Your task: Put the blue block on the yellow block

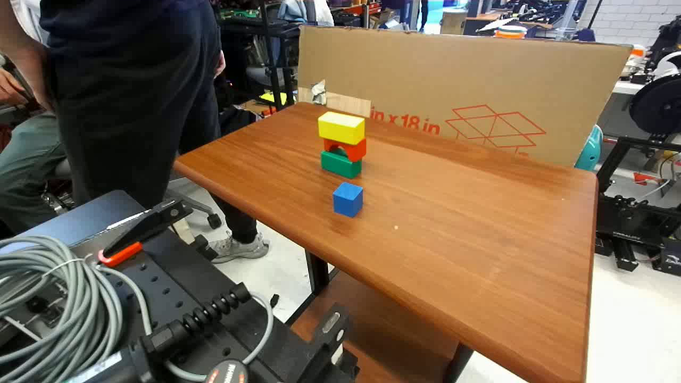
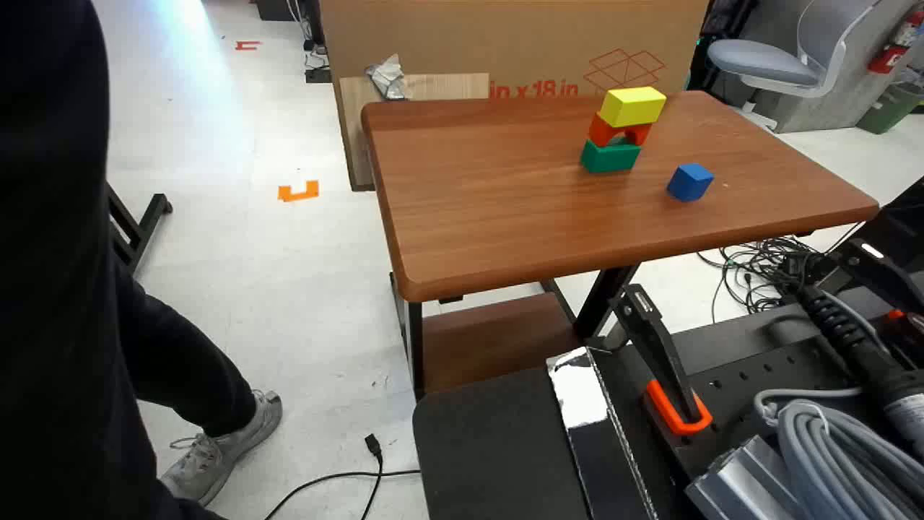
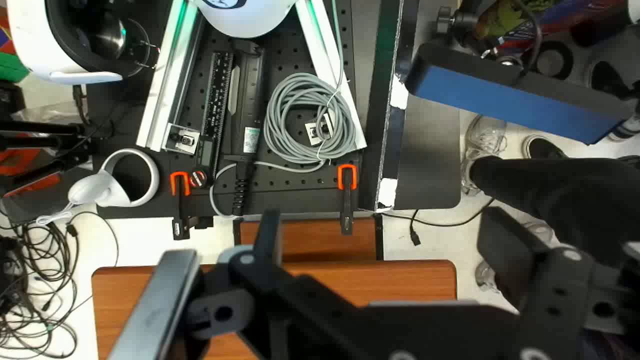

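Note:
The blue block (image 1: 348, 199) is a small cube alone on the wooden table; it also shows in an exterior view (image 2: 690, 182). The yellow block (image 1: 341, 128) lies on top of a stack and also shows in an exterior view (image 2: 633, 107). Under it are an arched red block (image 1: 357, 149) and, at the bottom, a green block (image 1: 340, 164). The blue block stands apart from the stack. My gripper (image 3: 386, 240) shows only in the wrist view, its fingers wide apart with nothing between them. No block shows in the wrist view.
The wooden table (image 1: 468, 239) has a cardboard sheet (image 1: 425, 69) along its far edge. A black platform (image 2: 498, 433) with a grey cable coil (image 3: 310, 120) and orange-handled clamps (image 3: 346, 197) stands across a gap from it. A person (image 1: 133, 96) stands beside the table.

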Tool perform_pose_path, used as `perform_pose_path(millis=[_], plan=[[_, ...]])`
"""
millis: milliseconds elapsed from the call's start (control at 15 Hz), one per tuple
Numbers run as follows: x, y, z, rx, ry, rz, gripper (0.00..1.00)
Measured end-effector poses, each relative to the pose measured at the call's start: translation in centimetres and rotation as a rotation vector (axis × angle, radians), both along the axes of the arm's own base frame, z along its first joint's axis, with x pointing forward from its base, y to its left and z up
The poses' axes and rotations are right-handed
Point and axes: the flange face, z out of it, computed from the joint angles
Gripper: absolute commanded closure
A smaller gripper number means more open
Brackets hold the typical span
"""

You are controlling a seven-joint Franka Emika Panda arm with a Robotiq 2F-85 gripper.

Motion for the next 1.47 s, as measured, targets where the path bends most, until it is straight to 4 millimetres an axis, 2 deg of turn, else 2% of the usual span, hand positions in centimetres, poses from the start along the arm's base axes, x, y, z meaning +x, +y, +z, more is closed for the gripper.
perform_pose_path(millis=[867, 1000, 1133, 1467], plan=[[0.3, -0.3, -0.1, 0.005, -0.007, -0.009, 0.0], [1.5, -1.7, -1.0, 0.012, -0.017, -0.046, 0.0], [3.1, -4.4, -2.9, 0.01, -0.027, -0.1, 0.0], [5.9, -11.2, -10.0, 0.003, -0.045, -0.202, 0.0]])
